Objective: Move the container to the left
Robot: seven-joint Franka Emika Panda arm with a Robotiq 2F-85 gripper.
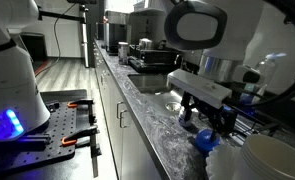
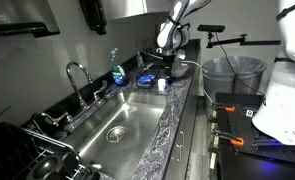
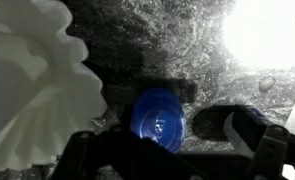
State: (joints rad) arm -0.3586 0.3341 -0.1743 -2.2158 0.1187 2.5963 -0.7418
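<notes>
Beside the white bowls (image 1: 269,160), on the speckled grey stone surface (image 1: 152,128), sits the container (image 1: 203,140): small, round, bright blue plastic, mouth down. It stands just beside the bowls, and no touch between them can be made out. End effector (image 1: 205,122) hangs directly over the container, fingers spread wide and gripping nothing. In the wrist view the container (image 3: 157,118) lies between the two dark fingers and slightly ahead of them, so it is straight below rather than off to one side. A second arm is present but stands well away from the container, so nearness is not in question. The container is circular and has no long axis, so my reading is that any finger orientation across the base would serve. The container's upturned base is glossy and catches a small highlight, and its wall looks thin and smooth, so it may slip under a light pinch. The bowls are stacked, matte white, with a fluted, scalloped edge (image 3: 47,80) that fills the side of the wrist view next to the container. The surface is polished and mottled, with hard glare on the side of the container away from the bowls. The likely next step is a straight descent, then closing on the container. The main hazard is a finger clipping the scalloped edge.
</notes>
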